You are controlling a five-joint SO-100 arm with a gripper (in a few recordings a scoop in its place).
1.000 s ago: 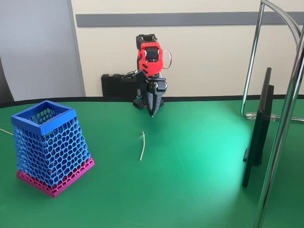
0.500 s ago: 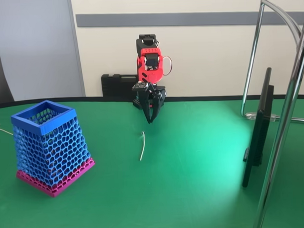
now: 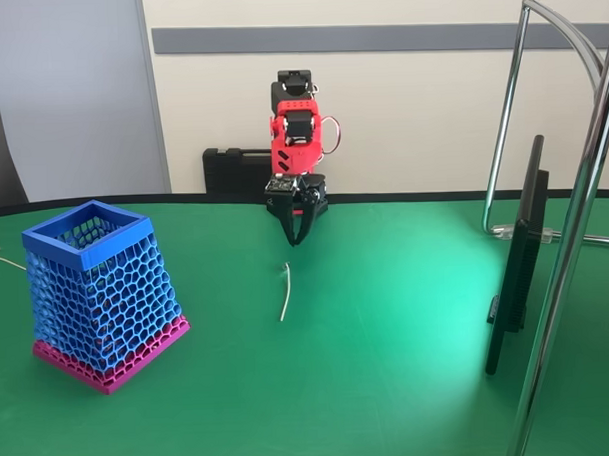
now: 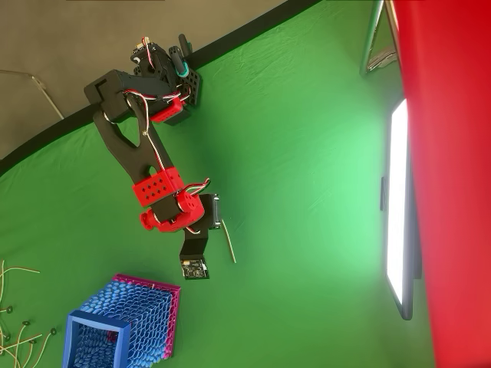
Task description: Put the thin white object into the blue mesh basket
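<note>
No readable text, label, brand, number or sign is found in either view. A small circuit board (image 4: pixel 193 268) is carried on the arm near the gripper, but any print on it is too small to be read.

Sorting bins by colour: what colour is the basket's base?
Magenta, under blue honeycomb mesh; the basket shows it best in the fixed view.
</note>
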